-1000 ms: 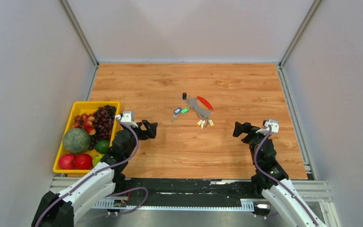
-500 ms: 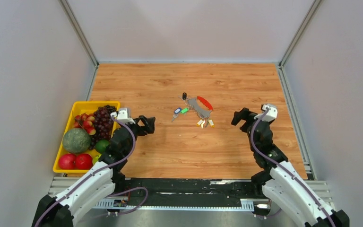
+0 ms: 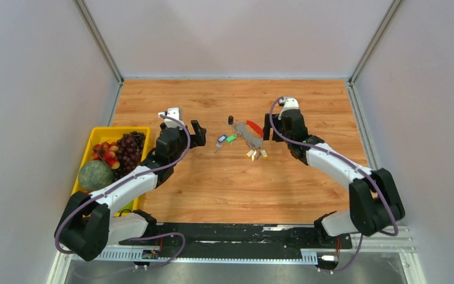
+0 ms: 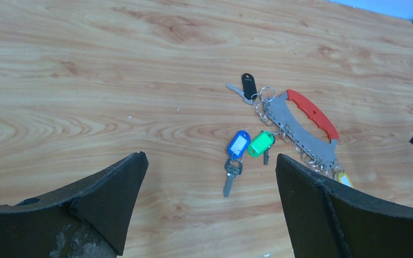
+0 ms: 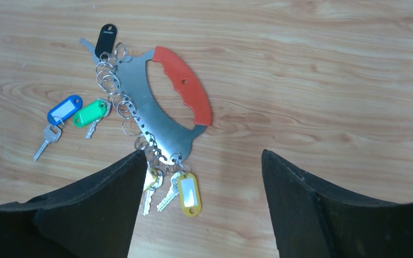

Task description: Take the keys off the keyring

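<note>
While both arms reach in over the wooden surface [image 3: 213, 189], you have the keyring [image 3: 249, 135] lying flat at about its middle, between the two end effectors and touched by neither. The right wrist view shows it best: the keyring [image 5: 151, 110] is a flat, curved plate of grey metal with a red grip [image 5: 185, 86] bowed along one side, leaving a slot between grip and plate. Along the other edge runs a line of small holes threaded with thin split rings. At one end hangs the black-tagged key [image 5: 106, 33]. Midway along lie the blue-tagged key [image 5: 64, 109] and the green-tagged key [image 5: 90, 113], side by side on the wood. At the other end sit two yellow-tagged silver keys. Several rings appear to carry nothing. Your left end effector [image 3: 198, 134] is on the blue and green side, near those tags but apart from them, with its fingers [image 4: 113, 185] spread wide and nothing between them. Your right end effector [image 3: 268, 126] is just beside the red grip, and its fingers [image 5: 113, 193] are likewise spread and hold nothing. At the left edge of the surface stands a yellow bin [image 3: 121, 129] of fruit, well apart from the keys.
</note>
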`<act>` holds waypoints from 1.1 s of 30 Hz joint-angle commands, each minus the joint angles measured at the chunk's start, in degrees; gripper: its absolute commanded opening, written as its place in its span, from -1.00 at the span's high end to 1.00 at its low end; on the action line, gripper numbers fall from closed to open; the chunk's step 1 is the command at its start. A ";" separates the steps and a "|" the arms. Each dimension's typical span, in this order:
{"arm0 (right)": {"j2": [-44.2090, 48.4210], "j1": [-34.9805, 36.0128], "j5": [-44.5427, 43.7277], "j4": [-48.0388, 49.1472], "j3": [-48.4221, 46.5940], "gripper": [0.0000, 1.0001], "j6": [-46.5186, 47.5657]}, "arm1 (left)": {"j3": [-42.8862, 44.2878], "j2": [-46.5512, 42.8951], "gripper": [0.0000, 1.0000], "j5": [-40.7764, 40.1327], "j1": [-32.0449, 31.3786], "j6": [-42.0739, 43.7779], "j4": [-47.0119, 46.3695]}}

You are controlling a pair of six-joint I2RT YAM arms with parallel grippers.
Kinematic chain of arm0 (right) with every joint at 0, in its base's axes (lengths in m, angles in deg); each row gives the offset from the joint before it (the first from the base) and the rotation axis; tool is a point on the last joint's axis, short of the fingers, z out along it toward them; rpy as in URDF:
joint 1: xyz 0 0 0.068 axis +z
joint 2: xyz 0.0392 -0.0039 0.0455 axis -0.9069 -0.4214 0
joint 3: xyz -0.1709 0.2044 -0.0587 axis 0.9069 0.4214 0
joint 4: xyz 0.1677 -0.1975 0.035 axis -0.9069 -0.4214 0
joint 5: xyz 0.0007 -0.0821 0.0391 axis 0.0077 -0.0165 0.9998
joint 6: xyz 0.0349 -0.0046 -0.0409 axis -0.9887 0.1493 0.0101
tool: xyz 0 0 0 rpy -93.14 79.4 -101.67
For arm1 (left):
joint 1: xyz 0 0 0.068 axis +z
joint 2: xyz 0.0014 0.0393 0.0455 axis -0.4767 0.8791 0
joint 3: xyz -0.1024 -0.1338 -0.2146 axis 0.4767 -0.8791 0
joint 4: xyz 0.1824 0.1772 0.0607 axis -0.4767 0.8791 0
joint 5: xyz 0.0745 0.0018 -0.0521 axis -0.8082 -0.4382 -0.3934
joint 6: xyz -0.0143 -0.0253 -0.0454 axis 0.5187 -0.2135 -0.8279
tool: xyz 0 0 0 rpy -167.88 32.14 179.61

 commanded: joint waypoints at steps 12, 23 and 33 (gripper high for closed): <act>-34.16 -2.37 15.75 -11.13 -29.00 -0.25 11.73 | 0.02 9.21 -1.00 6.50 -0.06 -2.12 -7.67; -43.32 -2.41 11.57 -17.94 -35.21 0.08 12.25 | -1.27 7.05 -1.00 6.27 -0.08 -2.41 -8.55; -37.16 -2.15 7.58 -18.93 -29.75 0.39 10.47 | -0.97 7.33 -1.00 8.40 -0.12 -2.52 -8.82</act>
